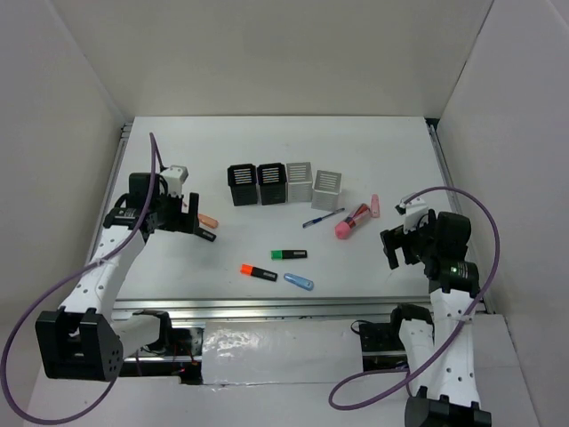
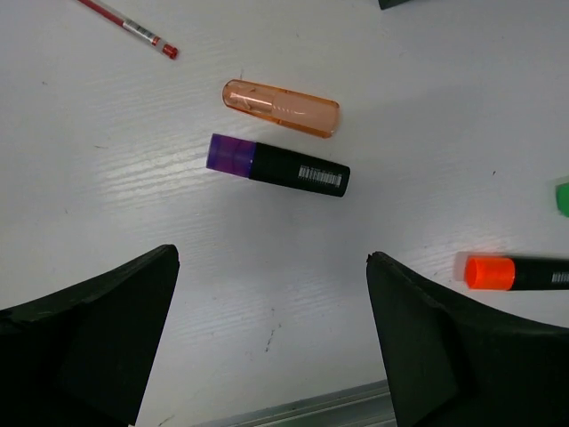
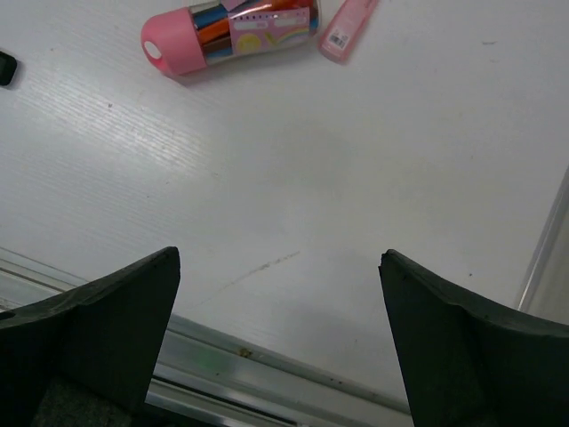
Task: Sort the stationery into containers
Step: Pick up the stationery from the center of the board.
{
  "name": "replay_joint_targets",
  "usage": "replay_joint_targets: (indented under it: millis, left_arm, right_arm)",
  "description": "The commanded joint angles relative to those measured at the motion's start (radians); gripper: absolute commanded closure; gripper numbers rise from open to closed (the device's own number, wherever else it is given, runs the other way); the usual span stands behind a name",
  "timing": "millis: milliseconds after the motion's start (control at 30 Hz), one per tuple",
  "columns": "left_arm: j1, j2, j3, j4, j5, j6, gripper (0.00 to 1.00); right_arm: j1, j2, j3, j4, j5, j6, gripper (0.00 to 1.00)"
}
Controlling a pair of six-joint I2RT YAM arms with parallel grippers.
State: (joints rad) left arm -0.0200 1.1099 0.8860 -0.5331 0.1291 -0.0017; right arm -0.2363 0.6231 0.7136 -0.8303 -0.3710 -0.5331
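4 cups (image 1: 272, 184) (2 blk, 2 grey); L pincer (image 2: 271, 258), R pincer (image 3: 280, 258) both agape.

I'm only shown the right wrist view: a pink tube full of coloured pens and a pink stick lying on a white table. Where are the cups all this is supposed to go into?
Observer: The top view shows four in a row toward the far middle of the table: two black cups on the left, two grey cups on the right.
Operator: Is anything else lying loose?
Observer: Yes. Nearer the arms lie a green marker, an orange-capped marker and a light blue one.
Operator: What is the other arm doing?
Observer: The left gripper is open and holds nothing. Its camera shows a purple-capped marker and a peach marker side by side.
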Motion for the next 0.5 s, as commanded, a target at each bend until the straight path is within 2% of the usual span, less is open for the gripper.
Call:
replay_joint_targets:
  millis: [0, 100, 233, 467]
  left_arm:
    - [-0.001, 0.025, 0.051, -0.017, 0.006, 0.054, 0.01]
    - [0.002, 0.053, 0.079, -0.082, 0.148, 0.181, 0.01]
    - [0.002, 0.050, 0.090, -0.093, 0.213, 0.203, 0.01]
    - [0.003, 0.033, 0.107, -0.094, 0.277, 0.213, 0.01]
  right_arm:
    - [-0.008, -0.023, 0.001, 0.045, -0.040, -0.076, 0.00]
    - [-0.003, 0.062, 0.058, -0.028, -0.045, -0.169, 0.00]
    - [-0.001, 0.174, 0.136, -0.093, -0.063, -0.228, 0.00]
    - [0.043, 0.262, 0.225, -0.179, -0.127, -0.506, 0.04]
